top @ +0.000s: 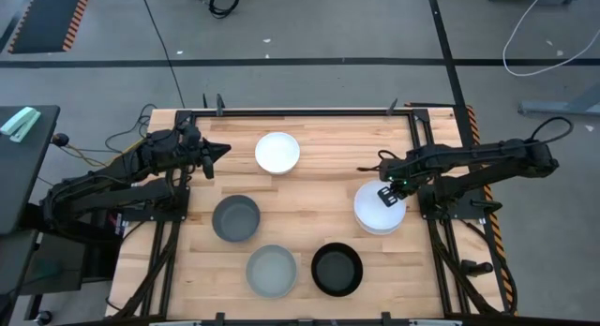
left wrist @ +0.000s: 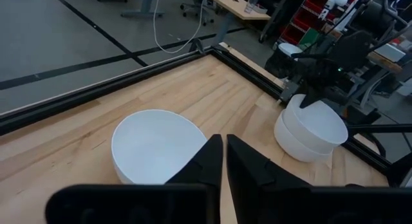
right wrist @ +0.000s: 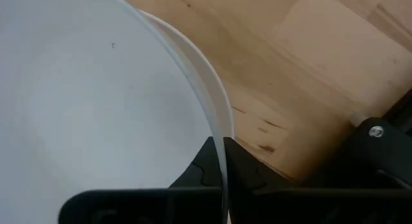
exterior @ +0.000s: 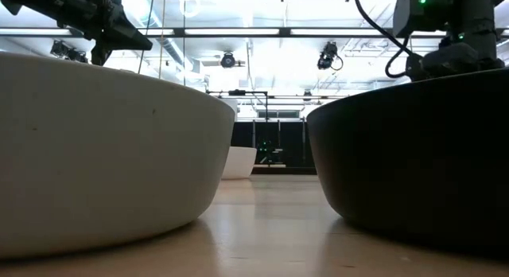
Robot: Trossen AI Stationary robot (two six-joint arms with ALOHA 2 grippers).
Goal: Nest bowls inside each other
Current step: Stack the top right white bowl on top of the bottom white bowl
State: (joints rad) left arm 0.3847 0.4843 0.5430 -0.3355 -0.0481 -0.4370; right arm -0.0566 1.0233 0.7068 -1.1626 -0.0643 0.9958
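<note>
- No brand, label or writing can be read on any bowl, arm or the table (top: 309, 209).
- Left gripper (top: 221, 150) hangs above the table's far-left part, just left of the lone white bowl (top: 277, 152); its arm stretches in low from the left, and the fingers (left wrist: 209, 161) are pressed together, holding nothing.
- Taking that lone white bowl as the landmark: the dark grey bowl (top: 235, 218) sits nearer the front and a little left of it, the light grey-green bowl (top: 271, 270) at the front, almost straight below it.
- The black bowl (top: 337, 269) stands just right of the grey-green one, apart from it.
- Well right of the landmark, two white bowls (top: 379, 212) sit nested.
- Right gripper (top: 391, 192) reaches in from the right, elbow bent, fingers clamped on the upper bowl's rim (right wrist: 215, 130).
</note>
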